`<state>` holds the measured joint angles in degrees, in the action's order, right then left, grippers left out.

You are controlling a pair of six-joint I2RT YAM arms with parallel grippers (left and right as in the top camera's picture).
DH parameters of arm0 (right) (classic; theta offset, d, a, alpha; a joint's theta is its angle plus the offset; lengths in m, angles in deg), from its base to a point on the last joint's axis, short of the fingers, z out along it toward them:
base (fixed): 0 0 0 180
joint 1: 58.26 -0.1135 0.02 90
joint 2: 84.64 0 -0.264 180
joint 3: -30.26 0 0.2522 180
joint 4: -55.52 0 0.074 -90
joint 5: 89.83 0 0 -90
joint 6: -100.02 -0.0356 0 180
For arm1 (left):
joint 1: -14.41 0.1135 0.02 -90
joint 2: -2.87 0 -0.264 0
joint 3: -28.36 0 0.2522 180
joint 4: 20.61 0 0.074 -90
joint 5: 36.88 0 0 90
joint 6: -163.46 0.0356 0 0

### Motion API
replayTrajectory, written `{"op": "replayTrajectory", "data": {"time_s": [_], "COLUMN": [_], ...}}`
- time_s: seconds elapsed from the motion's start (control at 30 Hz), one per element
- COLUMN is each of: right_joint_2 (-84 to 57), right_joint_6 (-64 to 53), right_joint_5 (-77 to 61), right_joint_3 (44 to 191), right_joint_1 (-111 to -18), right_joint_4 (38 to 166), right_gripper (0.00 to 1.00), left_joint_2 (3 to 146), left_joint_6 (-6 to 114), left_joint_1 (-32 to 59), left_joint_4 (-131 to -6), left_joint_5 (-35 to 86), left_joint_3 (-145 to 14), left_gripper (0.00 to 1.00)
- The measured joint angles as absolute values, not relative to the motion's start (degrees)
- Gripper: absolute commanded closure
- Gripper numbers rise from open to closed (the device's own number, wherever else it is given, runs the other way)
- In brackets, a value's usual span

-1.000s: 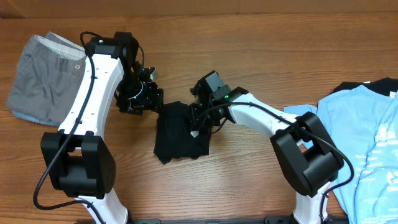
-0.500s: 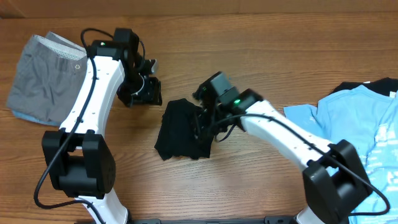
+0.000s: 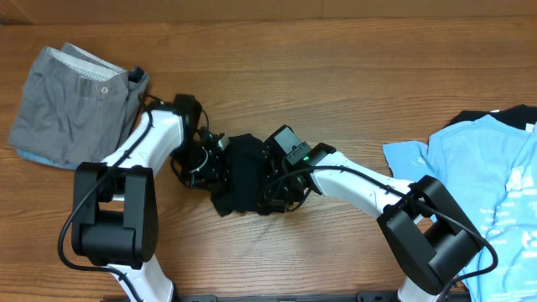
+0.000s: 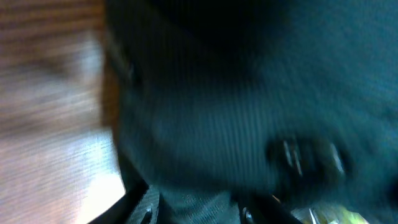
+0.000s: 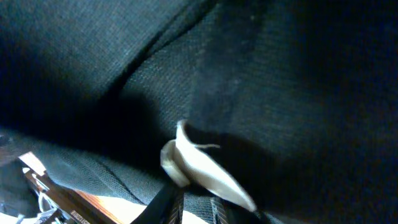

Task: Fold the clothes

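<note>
**At table [image 3: 352, 67] centre: black shirt [image 3: 242, 172] bunched between both grippers**

The black shirt is seen crumpled in a small heap. The left gripper [image 3: 210, 164] is pressed against its left edge and the right gripper [image 3: 270, 186] against its right edge. The left gripper is partly open, and the right one is slightly open. Both wrist views are filled by dark fabric, and the left one is blurred. A white tag [image 5: 202, 168] is seen in the right wrist view. Grey shorts [image 3: 71, 105] are laid at far left and a blue shirt [image 3: 482, 193] at far right, both well apart from the heap.
</note>
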<state>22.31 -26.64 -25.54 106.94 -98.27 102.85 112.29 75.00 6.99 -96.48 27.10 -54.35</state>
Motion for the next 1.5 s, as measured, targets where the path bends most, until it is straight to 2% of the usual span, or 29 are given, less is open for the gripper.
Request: {"op": "replayTrajectory", "data": {"time_s": [0.07,0.13,0.37,0.47,0.53,0.63,0.8,1.1,1.17,1.37,1.5], "right_joint_2": [22.31,22.31,22.31,22.31,22.31,21.53,15.93,13.99,16.04,22.84,25.70], "right_joint_6": [-27.03,-27.23,-27.23,-25.83,-24.06,-20.54,-16.19,-14.12,-13.96,-13.90,-13.90], "right_joint_5": [-25.58,-25.80,-26.44,-27.25,-27.95,-28.16,-26.79,-17.78,-14.39,-7.42,-8.06], "right_joint_3": [106.94,106.94,106.94,107.02,107.48,109.23,114.67,118.39,118.39,118.37,118.37], "right_joint_1": [-98.27,-98.27,-98.25,-98.25,-98.21,-98.08,-98.03,-97.90,-97.49,-92.83,-87.45], "right_joint_4": [102.80,102.76,102.69,103.00,104.00,106.58,106.67,97.67,96.92,95.87,96.33], "right_gripper": [0.81,0.81,0.78,0.73,0.71,0.66,0.67,0.66,0.66,0.66,0.66], "left_joint_2": [112.29,112.01,111.20,111.68,111.86,111.92,111.92,111.92,111.92,111.92,112.01], "left_joint_6": [74.17,72.81,70.19,70.30,70.45,70.32,70.39,70.06,69.75,68.88,67.24], "left_joint_1": [6.99,7.23,7.91,8.57,9.11,9.70,9.79,9.79,9.79,8.42,5.73], "left_joint_4": [-92.52,-89.86,-86.01,-88.89,-91.65,-97.99,-108.37,-120.26,-120.15,-112.46,-100.96], "left_joint_5": [27.14,27.18,28.23,31.84,34.96,39.86,43.58,38.31,37.35,33.00,29.04], "left_joint_3": [-51.88,-50.37,-51.81,-57.06,-61.47,-69.14,-81.23,-83.26,-81.89,-71.02,-62.04], "left_gripper": [0.72,0.75,0.75,0.69,0.53,0.42,0.37,0.39,0.44,0.50,0.54]}}
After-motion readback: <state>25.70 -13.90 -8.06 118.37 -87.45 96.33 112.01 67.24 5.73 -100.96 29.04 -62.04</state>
